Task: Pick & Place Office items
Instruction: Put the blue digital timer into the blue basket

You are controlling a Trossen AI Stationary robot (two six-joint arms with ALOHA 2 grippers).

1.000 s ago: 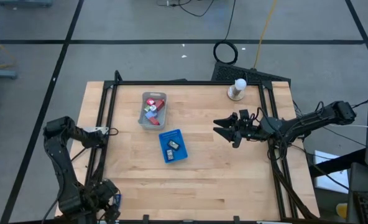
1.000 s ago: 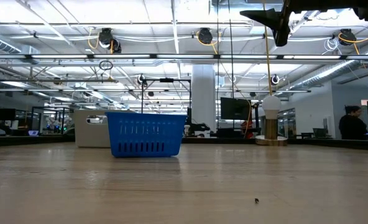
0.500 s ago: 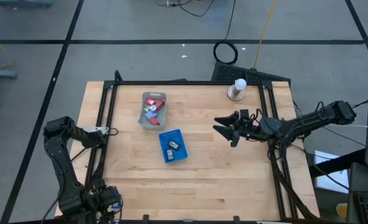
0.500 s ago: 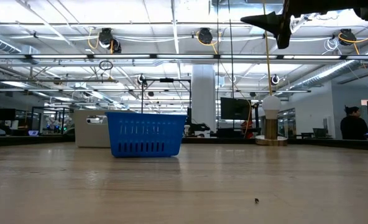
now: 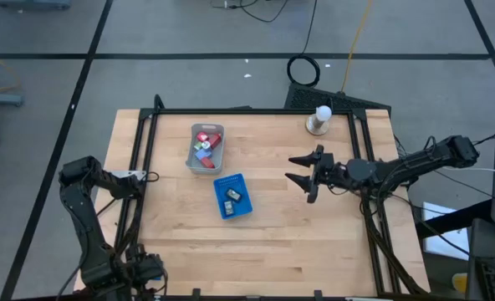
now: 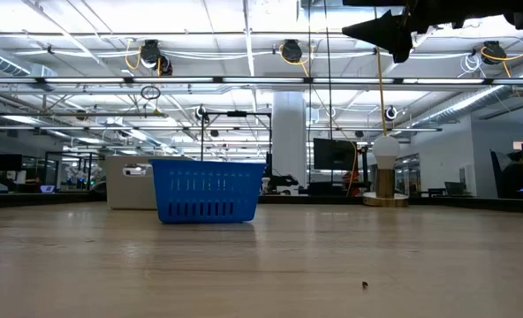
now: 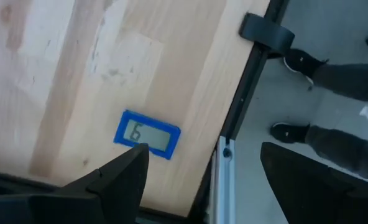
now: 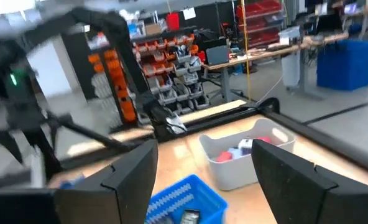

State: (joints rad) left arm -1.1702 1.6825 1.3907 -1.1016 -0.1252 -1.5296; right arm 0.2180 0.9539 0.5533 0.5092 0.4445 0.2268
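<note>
Left of the right gripper (image 5: 298,169), whose fingers hang apart and empty above the table, the office items (image 5: 206,146) lie heaped in the grey tray (image 5: 191,151) beyond the blue basket (image 5: 232,196), far nearer it than the left gripper (image 7: 202,180), moving with fingers apart at the near-left corner

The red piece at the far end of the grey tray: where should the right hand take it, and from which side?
Probably from straight above. The red piece lies among other pieces inside the grey tray, whose walls block a sideways approach. Grip its two long sides. The right hand, open, hovers off to the tray's right.
</note>
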